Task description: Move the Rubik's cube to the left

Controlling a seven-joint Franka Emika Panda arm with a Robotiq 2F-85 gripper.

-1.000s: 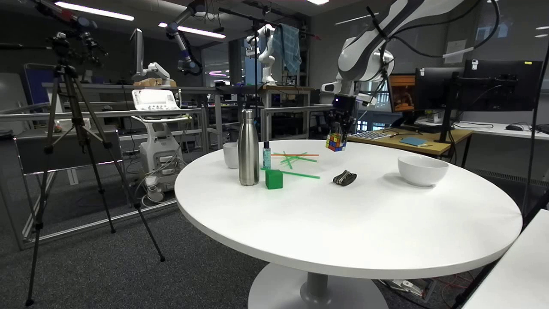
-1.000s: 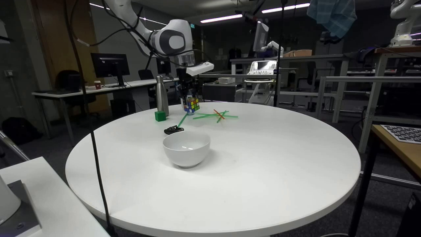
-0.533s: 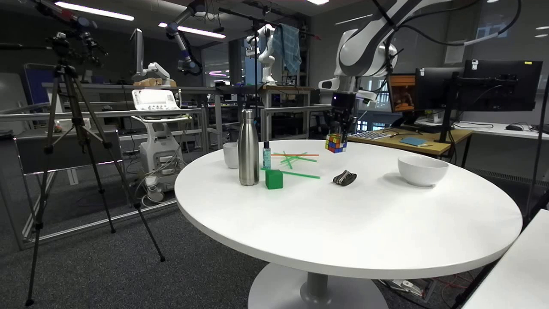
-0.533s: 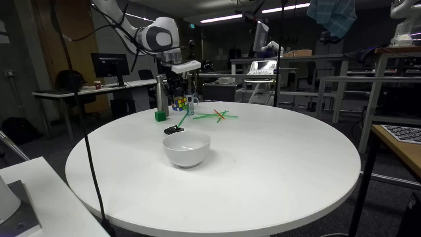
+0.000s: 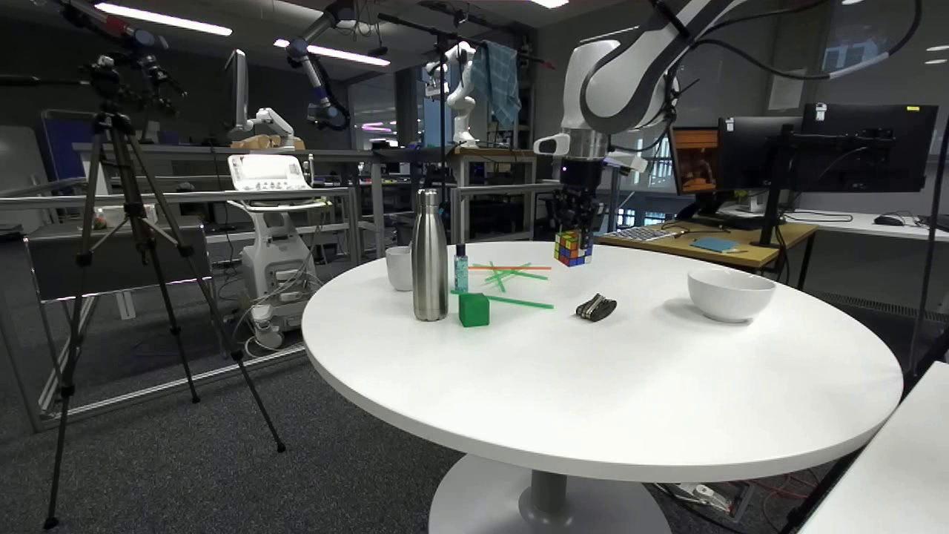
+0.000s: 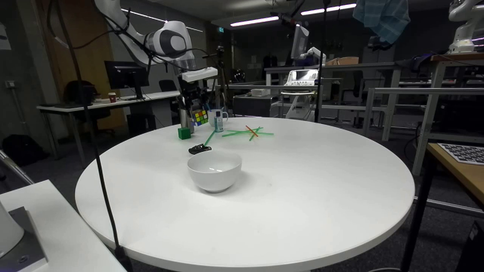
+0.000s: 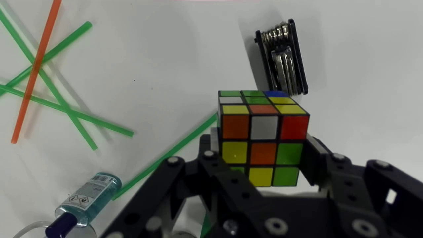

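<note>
The Rubik's cube (image 7: 263,142) is clasped by part-closed fingers (image 7: 311,162). At the wrist view's left, straws (image 7: 66,109) should be passed high.

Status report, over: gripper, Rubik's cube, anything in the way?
Gripper part-closed on the Rubik's cube. Held up, clear of the table. If lowered about here, black multitool and lone green straw may crowd it.

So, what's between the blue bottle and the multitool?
A green straw, in both exterior views, leading toward the multitool. In the wrist view, the Rubik's cube covers part of that stretch.
</note>
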